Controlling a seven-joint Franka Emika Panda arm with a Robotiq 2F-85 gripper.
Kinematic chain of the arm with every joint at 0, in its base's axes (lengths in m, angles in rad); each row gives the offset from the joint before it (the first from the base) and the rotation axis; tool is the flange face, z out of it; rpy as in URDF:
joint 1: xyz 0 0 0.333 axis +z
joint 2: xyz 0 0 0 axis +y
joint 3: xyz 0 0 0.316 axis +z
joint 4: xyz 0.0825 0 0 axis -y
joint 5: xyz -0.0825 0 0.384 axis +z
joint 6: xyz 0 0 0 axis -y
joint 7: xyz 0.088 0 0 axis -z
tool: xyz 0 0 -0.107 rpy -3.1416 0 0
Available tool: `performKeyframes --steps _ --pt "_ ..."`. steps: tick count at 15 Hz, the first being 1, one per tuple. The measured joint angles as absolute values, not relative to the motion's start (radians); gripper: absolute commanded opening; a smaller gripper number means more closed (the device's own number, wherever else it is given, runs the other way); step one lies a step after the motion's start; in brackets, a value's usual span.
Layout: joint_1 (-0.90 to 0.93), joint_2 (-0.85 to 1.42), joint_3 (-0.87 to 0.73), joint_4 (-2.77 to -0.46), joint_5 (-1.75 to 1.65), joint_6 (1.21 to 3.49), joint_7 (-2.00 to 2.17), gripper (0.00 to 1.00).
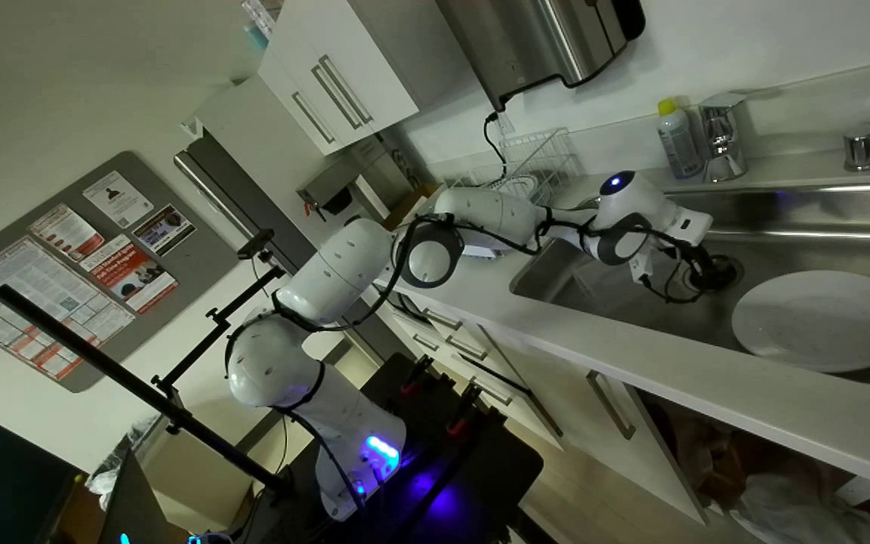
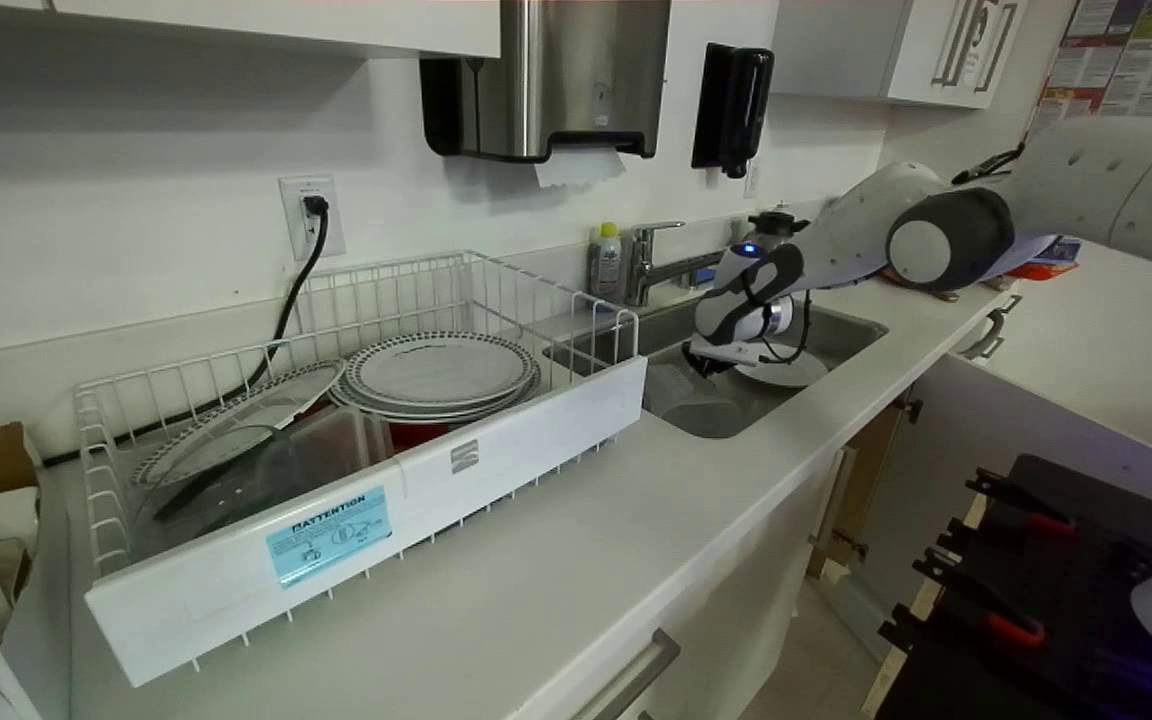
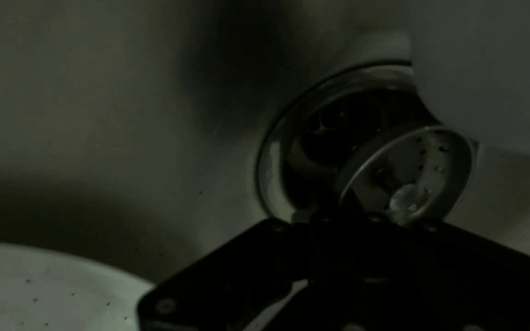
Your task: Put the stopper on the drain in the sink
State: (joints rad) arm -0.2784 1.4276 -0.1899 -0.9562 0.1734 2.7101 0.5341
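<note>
The stopper is a round metal strainer basket with holes and a small centre knob. It is tilted over one side of the drain, whose dark opening shows beside it. My gripper has its fingers close together at the stopper's near rim and looks shut on it, though the picture is dark there. In the exterior views the gripper points down into the metal sink, at the drain in one of them and low in the basin in the other. The stopper is not clear there.
A white plate lies in the sink close to the drain; it also shows in the wrist view. A faucet and a yellow-capped bottle stand behind the sink. A dish rack with plates is beside it. A blurred grey shape covers the wrist view's upper right.
</note>
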Motion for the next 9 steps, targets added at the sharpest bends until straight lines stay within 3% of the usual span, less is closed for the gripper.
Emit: performKeyframes --steps 9 --pt "-0.284 1.437 -0.188 -0.941 0.173 2.711 0.534 0.02"
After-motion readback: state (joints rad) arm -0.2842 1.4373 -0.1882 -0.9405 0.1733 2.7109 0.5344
